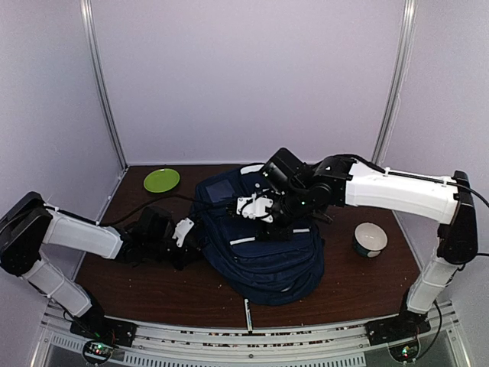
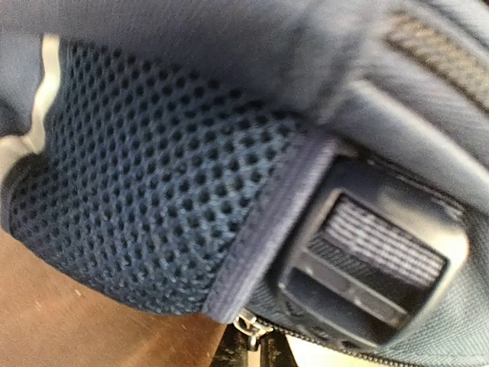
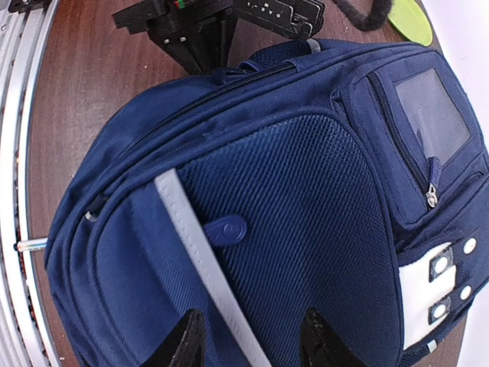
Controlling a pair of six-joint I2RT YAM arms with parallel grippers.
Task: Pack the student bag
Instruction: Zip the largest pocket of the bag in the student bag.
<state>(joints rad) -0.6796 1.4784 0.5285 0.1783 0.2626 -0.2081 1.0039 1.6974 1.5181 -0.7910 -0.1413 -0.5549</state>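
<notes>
- Dark brown table (image 1: 344, 283) and pale walls framed the bag (image 1: 263, 252), which lay flat mid-table, its zips apparently shut.
- At its side the left claw (image 1: 187, 233) sat closed, seemingly pinching a zip pull (image 2: 248, 325) below the mesh pocket (image 2: 145, 206).
- Above the bag's front the right claw (image 3: 252, 344) hovered open, holding nothing.
- Opening looked to be the step in hand; next, that pull wanted dragging along its track while the right claw pinned the fabric.

Behind my right pincer (image 3: 252, 315), with its tapered black fingers (image 3: 182, 345), I see a white link (image 1: 397, 191) with a black cable (image 1: 416, 177) strung along it. My left arm (image 1: 80, 235) matches: white shell, black joints.
</notes>
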